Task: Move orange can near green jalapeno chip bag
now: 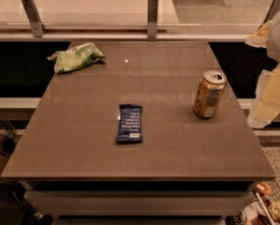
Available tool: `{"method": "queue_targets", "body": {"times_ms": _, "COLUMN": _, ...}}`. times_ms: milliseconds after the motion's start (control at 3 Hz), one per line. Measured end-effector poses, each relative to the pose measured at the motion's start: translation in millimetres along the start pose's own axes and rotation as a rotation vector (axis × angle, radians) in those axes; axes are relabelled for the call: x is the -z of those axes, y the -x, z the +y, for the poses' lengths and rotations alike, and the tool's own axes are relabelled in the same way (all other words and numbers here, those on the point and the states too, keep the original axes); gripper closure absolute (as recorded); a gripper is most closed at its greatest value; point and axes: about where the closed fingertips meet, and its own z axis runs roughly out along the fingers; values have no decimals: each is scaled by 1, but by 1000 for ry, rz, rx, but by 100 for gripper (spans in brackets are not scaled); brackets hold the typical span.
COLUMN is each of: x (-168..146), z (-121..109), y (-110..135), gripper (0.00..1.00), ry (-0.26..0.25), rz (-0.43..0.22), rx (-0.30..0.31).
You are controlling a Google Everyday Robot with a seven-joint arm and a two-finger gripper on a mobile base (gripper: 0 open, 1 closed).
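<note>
The orange can (209,93) stands upright on the right side of the brown table (83,139), silver top and pull tab up, pale label patch facing me. The green jalapeno chip bag (76,56) lies crumpled at the table's far left corner, far from the can. My gripper (265,108) shows as pale yellow-white parts at the right edge of the view, just past the table's right edge, to the right of the can and not touching it. It holds nothing that I can see.
A flat dark-blue bar wrapper (129,123) lies near the table's middle, between can and bag. A glass rail with metal posts (152,16) runs behind the table. Clutter sits on the floor at the lower right (266,205).
</note>
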Motion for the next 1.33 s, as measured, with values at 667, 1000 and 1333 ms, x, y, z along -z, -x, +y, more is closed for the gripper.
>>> {"method": "queue_targets", "body": {"times_ms": 667, "x": 0, "z": -8, "y": -5, "gripper": 0, "ry": -1, "rz": -59, "rx": -25}}
{"method": "queue_targets", "body": {"times_ms": 1000, "x": -8, "z": -25, "y": -22, "gripper": 0, "ry": -2, "rz": -189, "rx": -89}}
{"method": "queue_targets", "body": {"times_ms": 1333, "x": -23, "z": -35, "y": -28, "gripper": 0, "ry": -2, "rz": -354, "rx": -156}}
